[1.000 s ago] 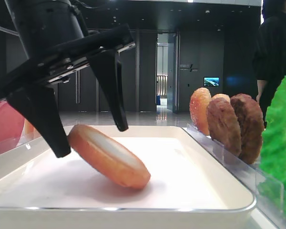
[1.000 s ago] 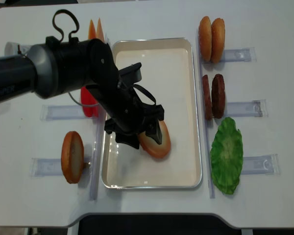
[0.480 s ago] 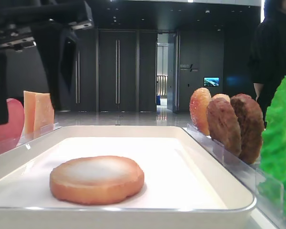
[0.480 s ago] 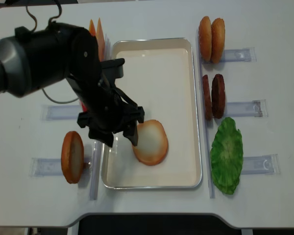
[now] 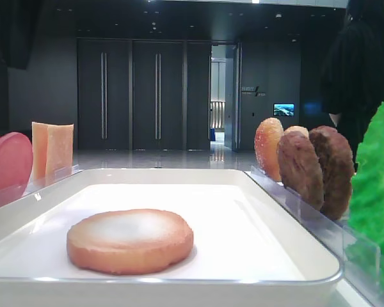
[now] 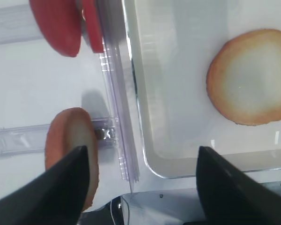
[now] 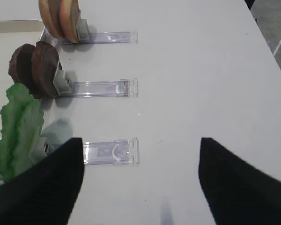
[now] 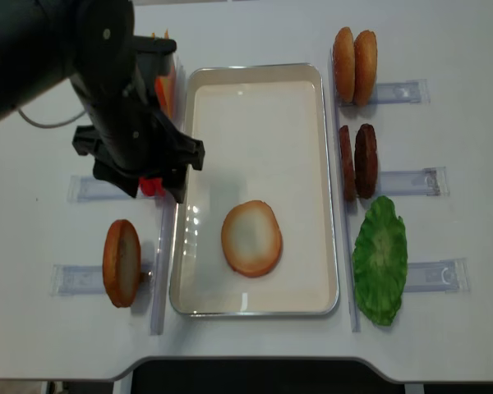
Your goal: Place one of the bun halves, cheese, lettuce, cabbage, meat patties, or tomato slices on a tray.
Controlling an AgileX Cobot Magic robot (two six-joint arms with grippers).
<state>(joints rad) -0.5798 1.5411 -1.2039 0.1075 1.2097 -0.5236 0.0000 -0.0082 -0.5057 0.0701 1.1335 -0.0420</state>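
A golden bun half (image 8: 251, 238) lies flat, pale face up, in the near part of the white tray (image 8: 255, 123); it shows low in the side view (image 5: 130, 240) and at the right of the left wrist view (image 6: 250, 75). My left gripper (image 8: 148, 176) hangs open and holds nothing. It is above the tray's left rim (image 6: 145, 140), left of that bun half and apart from it. My right gripper (image 7: 140, 178) stands open over bare table, right of the lettuce (image 7: 18, 126).
Left of the tray stand another bun half (image 8: 121, 263), tomato slices (image 6: 61, 23) and cheese (image 5: 51, 150). Right of it stand two bun halves (image 8: 354, 55), two meat patties (image 8: 357, 162) and lettuce (image 8: 380, 258) in clear holders. A person in black (image 5: 365, 77) is behind.
My left gripper has let go of the bun half, which dropped from tilted to flat in the tray. The gripper rose and moved left, off the tray.
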